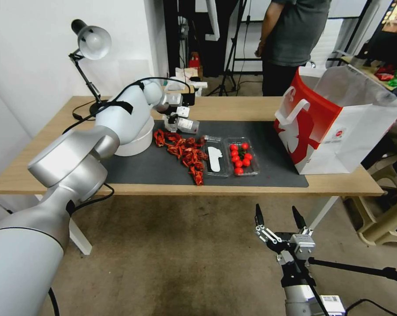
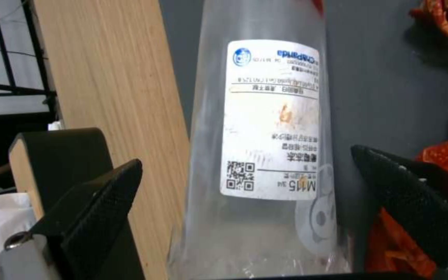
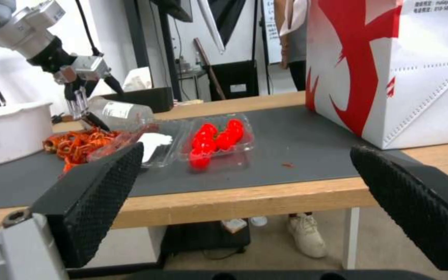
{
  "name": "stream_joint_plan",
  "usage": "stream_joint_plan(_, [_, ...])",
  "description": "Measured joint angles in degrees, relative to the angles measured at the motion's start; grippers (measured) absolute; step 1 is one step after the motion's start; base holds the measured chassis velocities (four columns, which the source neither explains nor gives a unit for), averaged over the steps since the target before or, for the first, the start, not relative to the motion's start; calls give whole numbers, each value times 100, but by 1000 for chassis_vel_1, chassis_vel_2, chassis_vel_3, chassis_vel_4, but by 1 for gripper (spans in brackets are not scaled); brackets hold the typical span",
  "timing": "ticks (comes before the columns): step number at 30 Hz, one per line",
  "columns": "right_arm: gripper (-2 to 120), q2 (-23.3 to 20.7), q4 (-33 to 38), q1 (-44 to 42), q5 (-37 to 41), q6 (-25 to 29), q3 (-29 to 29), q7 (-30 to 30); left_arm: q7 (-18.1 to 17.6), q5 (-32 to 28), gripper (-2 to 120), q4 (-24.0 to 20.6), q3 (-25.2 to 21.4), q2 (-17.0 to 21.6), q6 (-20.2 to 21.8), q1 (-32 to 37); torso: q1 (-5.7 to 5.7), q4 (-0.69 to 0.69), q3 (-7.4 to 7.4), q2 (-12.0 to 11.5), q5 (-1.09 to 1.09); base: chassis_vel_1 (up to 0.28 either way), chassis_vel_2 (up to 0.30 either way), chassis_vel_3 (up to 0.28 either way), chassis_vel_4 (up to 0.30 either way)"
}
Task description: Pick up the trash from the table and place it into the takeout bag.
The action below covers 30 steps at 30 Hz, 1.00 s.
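Right gripper (image 1: 280, 216) spread, empty; left gripper (image 2: 245, 202) spread astride bottle (image 2: 265, 128).

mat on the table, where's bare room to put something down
Free: the mat between the tomato tray and the takeout bag, and its near left corner below the white bowl. Crowded: the middle, with red scraps, the bottle and the left gripper.

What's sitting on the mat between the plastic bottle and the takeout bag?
In the head view, a clear tray holding a white piece and a clear tray of tomatoes lie between the bottle and bag.
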Motion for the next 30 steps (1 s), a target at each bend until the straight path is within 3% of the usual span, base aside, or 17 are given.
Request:
stream_joint_plan(5, [100, 14, -4, -4, -3, 0, -12, -5, -1, 53, 97, 33, -4, -15, -3, 1, 0, 0, 0, 0, 0, 0, 0, 0, 0])
stream_joint_plan(10, [100, 26, -5, -27, -18, 0, -28, -14, -2, 103, 75, 65, 3, -16, -5, 0, 0, 1, 0, 0, 0, 0, 0, 0, 0])
stream_joint_plan(13, [100, 26, -5, -30, -20, 0, -29, -16, 19, 109, 69, 70, 19, -16, -7, -4, 0, 1, 0, 0, -1, 0, 0, 0, 0])
stream_joint_plan(14, [100, 29, -8, -32, -22, 0, -37, -19, 27, 129, 60, 70, 30, -18, -9, -12, 0, 1, 0, 0, 0, 0, 0, 0, 0])
stream_joint_plan(18, [100, 39, -17, -32, -26, 0, -49, -23, 32, 141, 52, 70, 61, -19, -9, -16, 0, 0, -1, 0, 0, 0, 0, 0, 0])
stream_joint_plan(20, [100, 47, -19, -36, -28, 0, -53, -26, 45, 149, 39, 70, 96, -14, -17, -17, -1, 0, -1, 1, 0, 0, 0, 0, 0])
stream_joint_plan(26, [100, 39, -21, -44, -28, 0, -46, -27, 50, 154, 27, 76, 113, 2, -30, -1, -1, 0, -2, 1, 1, 0, 0, 0, 0])
stream_joint_plan(30, [100, 44, -21, -48, -29, 0, -45, -28, 29, 144, 19, -153, -17, 74, -52, 39, 0, 5, 1, -1, -2, 0, 0, 0, 0])
